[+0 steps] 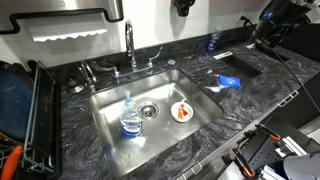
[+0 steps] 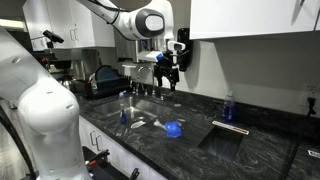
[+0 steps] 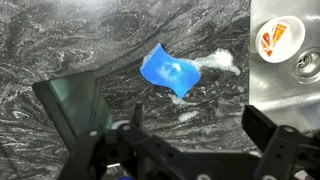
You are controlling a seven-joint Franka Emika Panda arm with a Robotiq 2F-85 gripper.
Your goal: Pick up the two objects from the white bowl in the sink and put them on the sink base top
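1. We see the arm (image 2: pixel 118 14) reaching in from eleven o'clock in an exterior view, wrist bent downward.
2. The gripper (image 2: pixel 167 84) hangs pointing to six o'clock.
3. In the wrist view, its fingers (image 3: pixel 262 128) stand spread apart.

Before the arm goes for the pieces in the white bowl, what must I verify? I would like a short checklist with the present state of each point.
1. The gripper is open and empty: ok, its fingers stand wide apart with nothing between them.
2. The two objects lie in the white bowl: ok.
3. The gripper is centred over the bowl: not ok, it hangs above the countertop near the blue item.
4. The bottle is away from the bowl: ok, it stands across the drain.
5. The pieces are separate enough to grip one alone: cannot tell, too small.
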